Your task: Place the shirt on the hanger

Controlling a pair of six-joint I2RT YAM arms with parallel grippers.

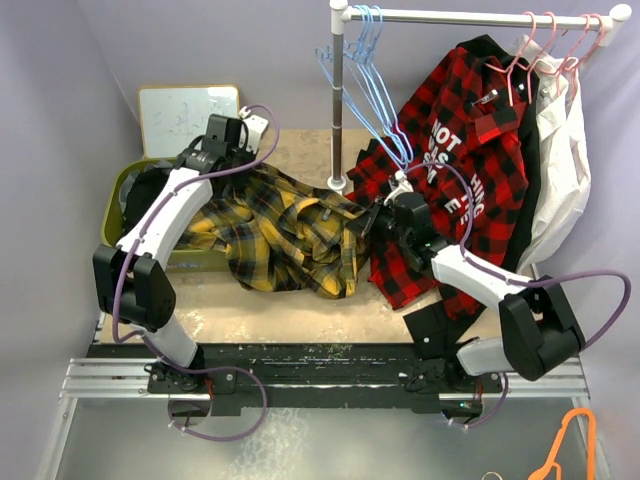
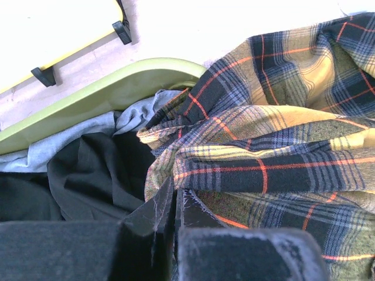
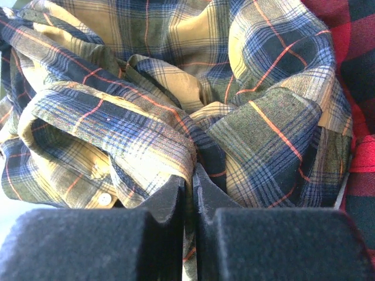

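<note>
Status: early stage; judged from the layout, no part of the hanging itself is complete. The shirt (image 1: pixel 290 235) lies crumpled in a heap on the table (image 1: pixel 290 312). Its left end spills over the rim of the green bin (image 1: pixel 118 195), and its right end touches the hem of the red shirt (image 1: pixel 450 170) that hangs from the rail (image 1: pixel 470 17). The collar opening can be made out in the folds, but not the shoulders. The left gripper (image 2: pixel 177 204) is at the bin end, its fingers pressed together on an edge of the plaid cloth; grey and dark garments lie in the bin just beside it. The right gripper (image 3: pixel 190 186) is at the opposite end, near the red shirt, its fingers likewise pinching a fold of the plaid. Both ends of the shirt are therefore held, but the cloth between them is slack and bunched, not stretched. The hanger (image 1: pixel 381 75) hangs on the rail among other blue ones, beside the post, its lower end right by the right gripper. Remaining work, as it appears: open the shirt out so that the neck and shoulders are exposed, take a hanger from the rail or bring the shirt up to it, and pass both hanger arms inside the shoulders. Both grippers are occupied, so one must probably let go before the hanger can be handled.
</note>
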